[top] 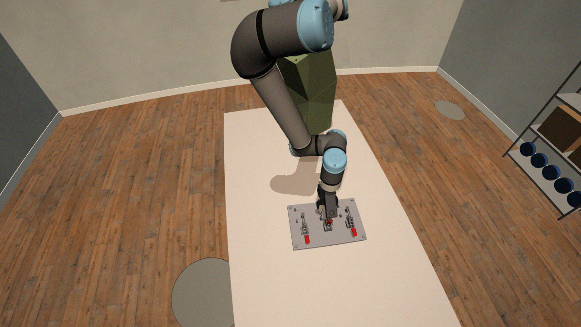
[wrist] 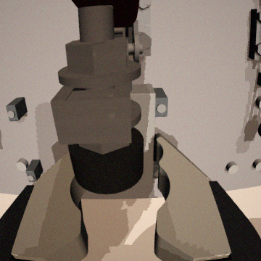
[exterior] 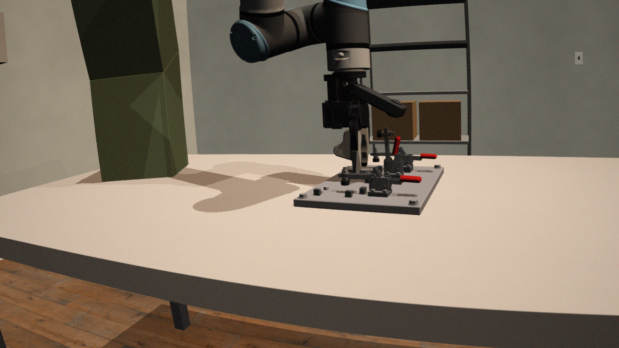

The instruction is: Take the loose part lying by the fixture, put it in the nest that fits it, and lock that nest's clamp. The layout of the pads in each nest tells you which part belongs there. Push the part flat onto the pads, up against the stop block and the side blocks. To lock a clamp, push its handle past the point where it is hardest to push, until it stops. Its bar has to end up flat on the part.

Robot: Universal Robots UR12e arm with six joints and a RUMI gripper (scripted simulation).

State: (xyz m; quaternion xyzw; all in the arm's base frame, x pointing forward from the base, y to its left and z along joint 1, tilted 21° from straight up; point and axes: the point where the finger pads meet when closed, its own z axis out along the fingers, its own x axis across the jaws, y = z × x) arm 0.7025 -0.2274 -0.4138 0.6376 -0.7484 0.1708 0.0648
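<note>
The grey fixture plate [top: 298,240] [exterior: 372,205] [wrist: 203,72] carries three toggle clamps. My gripper [top: 324,213] [exterior: 355,166] [wrist: 122,137] stands upright, low over the middle nest, shut on the flat tan part [wrist: 109,225]. I cannot tell whether the part rests on the pads. The middle clamp's red handle [top: 329,221] [exterior: 396,145] stands upright and its bar is raised. Its spindle with a black tip [wrist: 105,163] fills the wrist view in front of the part. The left clamp's handle [top: 307,240] [exterior: 410,178] and the right clamp's handle [top: 354,232] [exterior: 428,155] lie flat.
The arm's green pedestal [top: 312,93] [exterior: 129,86] stands at the back of the white table [top: 325,284] [exterior: 259,259]. A shelf rack with brown boxes [top: 562,126] [exterior: 439,120] stands off the table to the right. Small stop blocks [wrist: 16,109] [wrist: 160,103] sit on the plate.
</note>
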